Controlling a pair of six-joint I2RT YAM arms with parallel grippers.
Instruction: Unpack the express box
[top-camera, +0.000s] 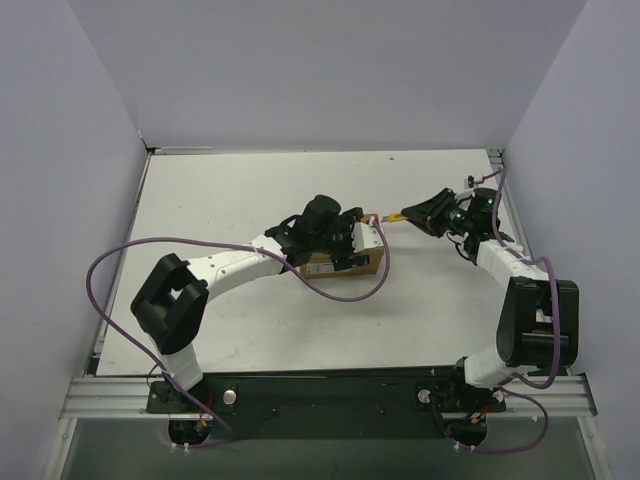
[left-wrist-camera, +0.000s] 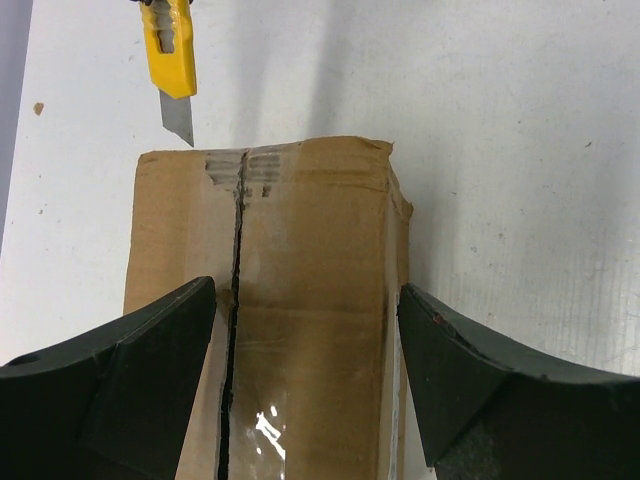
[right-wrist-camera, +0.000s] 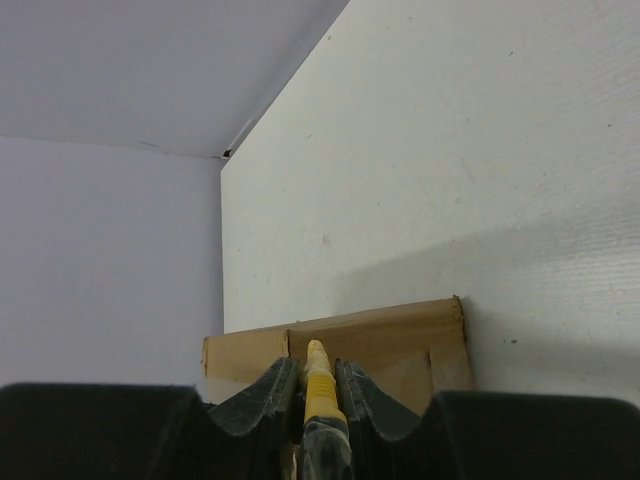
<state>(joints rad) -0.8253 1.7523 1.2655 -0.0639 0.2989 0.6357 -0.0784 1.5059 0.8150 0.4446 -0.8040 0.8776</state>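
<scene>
The brown express box (top-camera: 350, 266) lies mid-table, with shiny tape along its top seam (left-wrist-camera: 238, 250), which shows as a dark open slit. My left gripper (top-camera: 345, 240) hovers over the box, open, with its fingers (left-wrist-camera: 170, 340) spread across the box top (left-wrist-camera: 310, 260). My right gripper (top-camera: 425, 213) is shut on a yellow utility knife (top-camera: 397, 216). The knife's blade (left-wrist-camera: 178, 118) points at the box's far end, just off the cardboard edge. In the right wrist view the knife (right-wrist-camera: 318, 385) sits between the closed fingers, with the box (right-wrist-camera: 400, 335) beyond it.
The white table (top-camera: 250, 190) is walled by pale panels at the left, back and right. A purple cable (top-camera: 120, 250) loops from the left arm past the box's near side, and another runs along the right arm. A black rail (top-camera: 330, 395) carries both arm bases.
</scene>
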